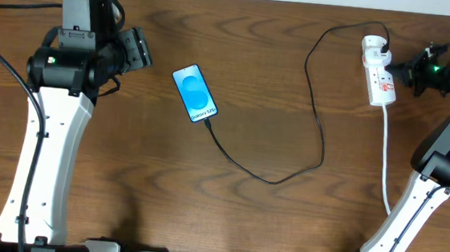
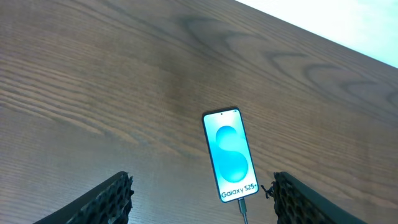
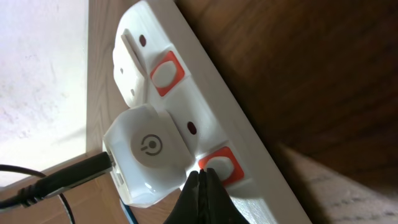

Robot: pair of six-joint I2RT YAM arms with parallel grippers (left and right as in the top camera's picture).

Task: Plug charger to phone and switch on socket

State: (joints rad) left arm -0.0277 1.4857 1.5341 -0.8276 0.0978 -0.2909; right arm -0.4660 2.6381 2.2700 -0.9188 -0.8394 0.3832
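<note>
Switching on was in hand: my shut, empty right gripper [image 3: 200,186] sat at the red switch [image 3: 221,165] of the power strip [image 3: 205,112]. My left gripper [image 2: 202,191] hung open, empty. Next called for a firm press.

Between the phone [image 1: 194,94] and the socket [image 1: 378,72] the tabletop [image 1: 261,72] lies bare, save where the charger [image 1: 272,180] loops across it from the phone's near end to the socket's far end; the white cord [image 1: 385,155] trails from the socket toward the near edge, close beside the right arm [image 1: 412,205]; open wood separates the wide-jawed left end effector [image 1: 138,51] from the phone; on the socket a white adapter [image 3: 146,152] crowds the red switch [image 3: 221,167], the closed right end effector [image 3: 202,186] pointing between them.
</note>
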